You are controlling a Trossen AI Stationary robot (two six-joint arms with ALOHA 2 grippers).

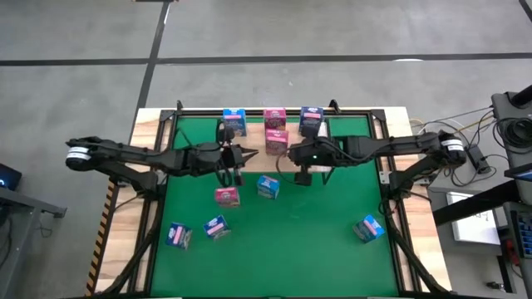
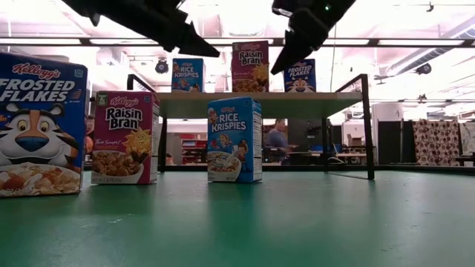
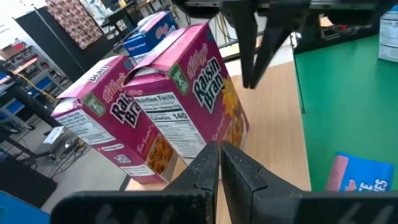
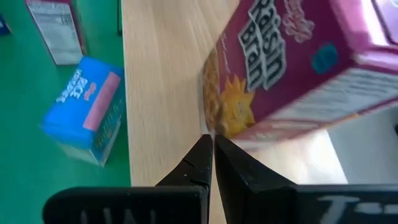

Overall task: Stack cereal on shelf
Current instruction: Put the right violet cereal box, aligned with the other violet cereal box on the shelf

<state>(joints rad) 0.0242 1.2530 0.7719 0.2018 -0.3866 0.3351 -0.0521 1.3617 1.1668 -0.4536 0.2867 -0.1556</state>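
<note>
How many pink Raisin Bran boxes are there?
3. The back pink box and the front pink box stand together on the shelf. The third pink box stands on the green mat. More could be hidden, but none shows.

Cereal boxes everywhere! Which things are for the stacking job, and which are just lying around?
For the job: cereal boxes, shelf, left gripper and right gripper, both shut.
Just around: cables beside the table, person in the room behind.
</note>
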